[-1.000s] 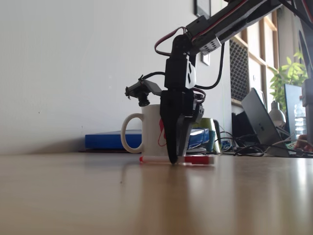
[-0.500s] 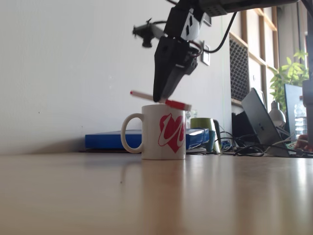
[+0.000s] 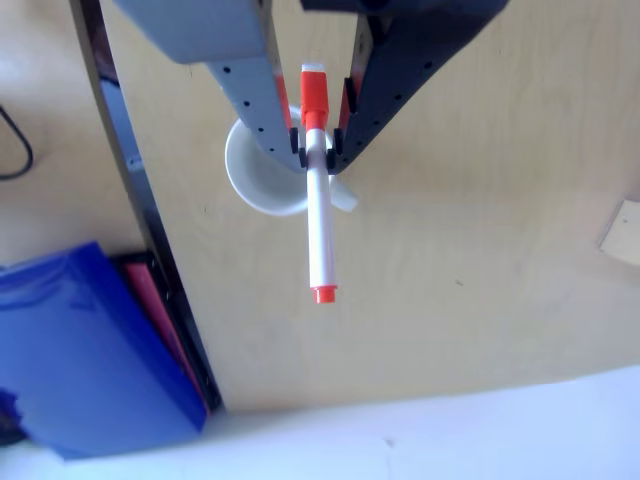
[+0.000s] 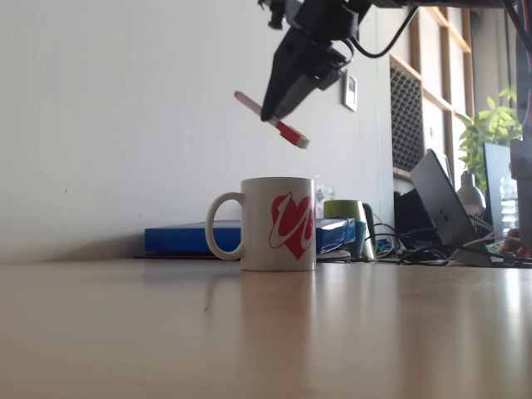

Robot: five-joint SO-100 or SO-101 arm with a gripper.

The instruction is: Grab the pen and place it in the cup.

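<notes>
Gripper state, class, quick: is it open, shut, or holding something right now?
Gripper: shut on the pen, held tilted in the air above the cup.

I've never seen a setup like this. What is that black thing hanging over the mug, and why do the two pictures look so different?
It is a small robot arm ending in a two-finger gripper. The fixed view comes from a camera sitting low on the wooden table, looking sideways. The other view looks down past the gripper itself. The fingers are shut on the pen, a white marker with a red cap, held tilted in the air above the cup, a white mug with a red swirl. A blue folder lies behind the mug.
</notes>
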